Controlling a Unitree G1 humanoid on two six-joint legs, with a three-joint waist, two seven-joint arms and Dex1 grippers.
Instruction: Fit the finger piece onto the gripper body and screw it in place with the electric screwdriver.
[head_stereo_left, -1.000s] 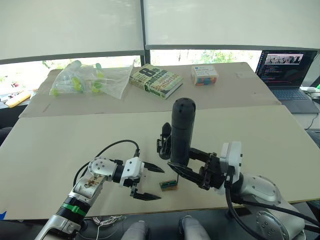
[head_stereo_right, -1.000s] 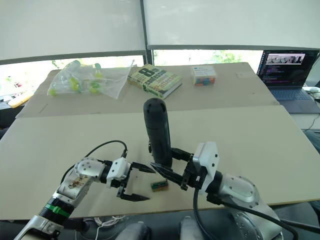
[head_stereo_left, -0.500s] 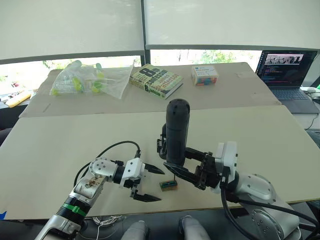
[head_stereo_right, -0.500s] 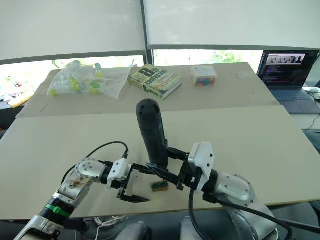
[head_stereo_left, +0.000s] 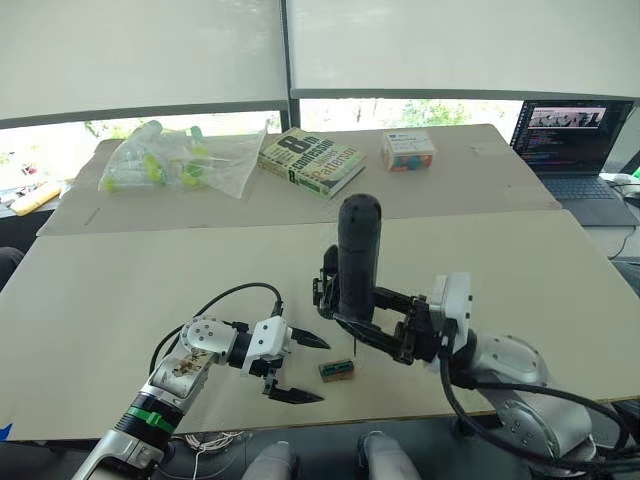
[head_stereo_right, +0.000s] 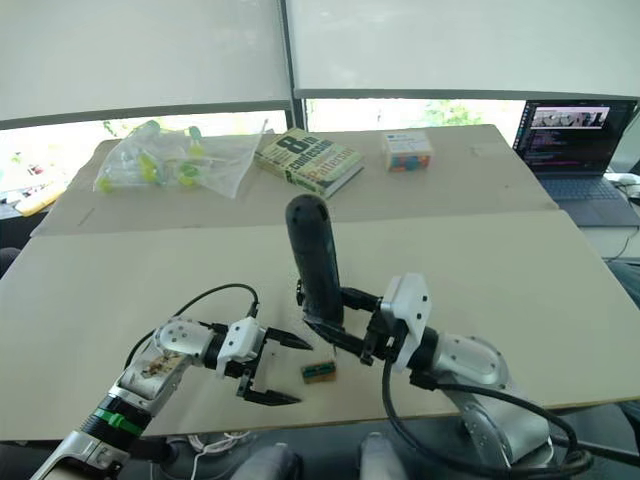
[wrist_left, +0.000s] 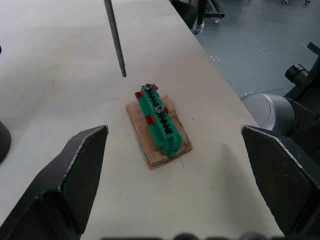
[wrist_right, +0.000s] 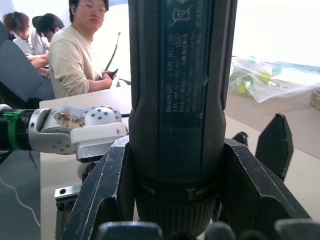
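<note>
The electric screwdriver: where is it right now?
The electric screwdriver stands upright in the right claw, near the table's front edge, its bit just above the small tan-and-green block.

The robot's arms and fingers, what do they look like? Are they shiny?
The left gripper has two black pointed fingers on a white body. Its arm has a silvery ball-shaped wrist, a green band and a looping black cable. The right gripper also has black fingers on a white body, on a rounded, shiny grey arm with black cables.

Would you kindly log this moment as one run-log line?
right pincer: shut on electric screwdriver, upright | bit above green gripper piece | left pincer: open, beside piece
</note>
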